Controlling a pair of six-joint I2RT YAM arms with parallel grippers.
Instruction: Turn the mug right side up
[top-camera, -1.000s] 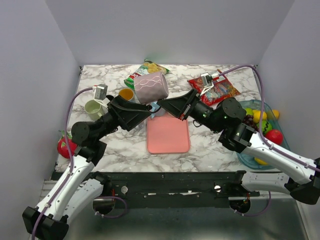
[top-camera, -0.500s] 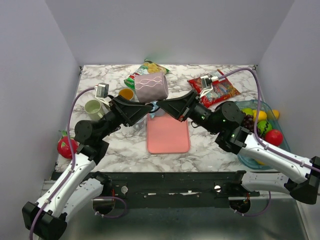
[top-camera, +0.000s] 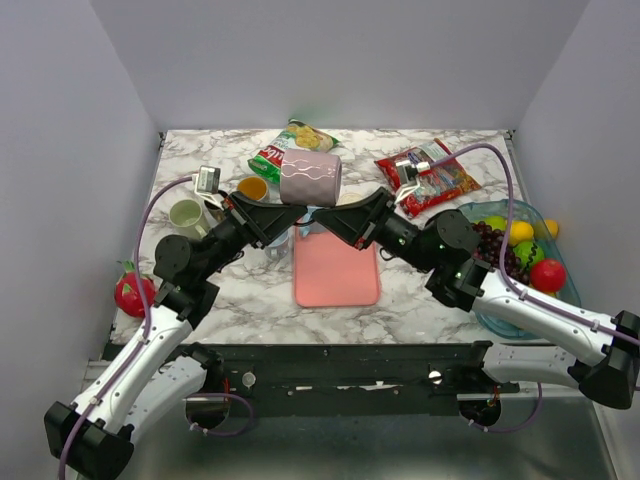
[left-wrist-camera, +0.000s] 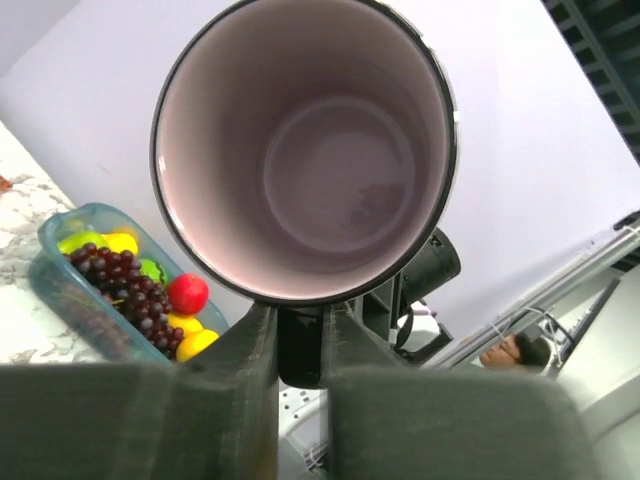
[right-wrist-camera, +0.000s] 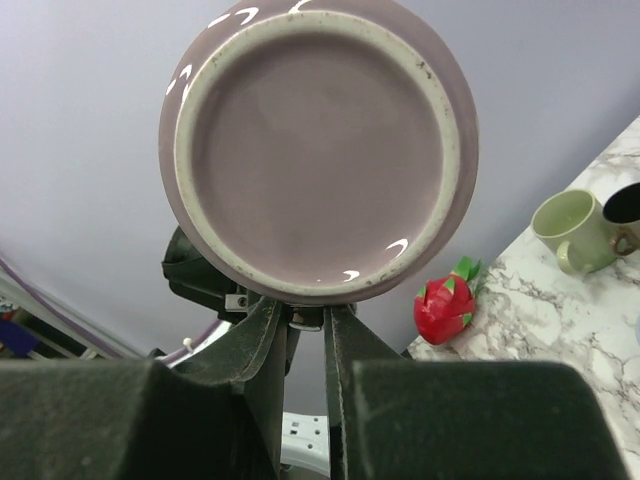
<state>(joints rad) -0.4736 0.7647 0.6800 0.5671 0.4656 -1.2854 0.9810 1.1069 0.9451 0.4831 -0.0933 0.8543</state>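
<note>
A mauve mug (top-camera: 309, 177) with a wavy line hangs on its side in the air above the back of the table. In the left wrist view its open mouth (left-wrist-camera: 305, 150) faces the camera. In the right wrist view its unglazed base (right-wrist-camera: 318, 150) does. My left gripper (top-camera: 299, 212) comes from the left and is shut on the dark handle (left-wrist-camera: 300, 350) under the mug. My right gripper (top-camera: 320, 213) meets it from the right, its fingers (right-wrist-camera: 262, 330) pinched on the handle just below the base. The two fingertip pairs nearly touch each other.
A pink mat (top-camera: 336, 270) lies below the mug. A green mug (top-camera: 187, 215) and an orange cup (top-camera: 252, 188) stand to the left, with a red toy fruit (top-camera: 130, 293) at the left edge. A blue fruit tray (top-camera: 505, 205) is at right. Snack bags (top-camera: 445, 175) lie behind.
My left gripper has closed from wide open onto the mug's handle. The mug has swung from tilted to level and shifted slightly right. The right gripper kept its hold.
</note>
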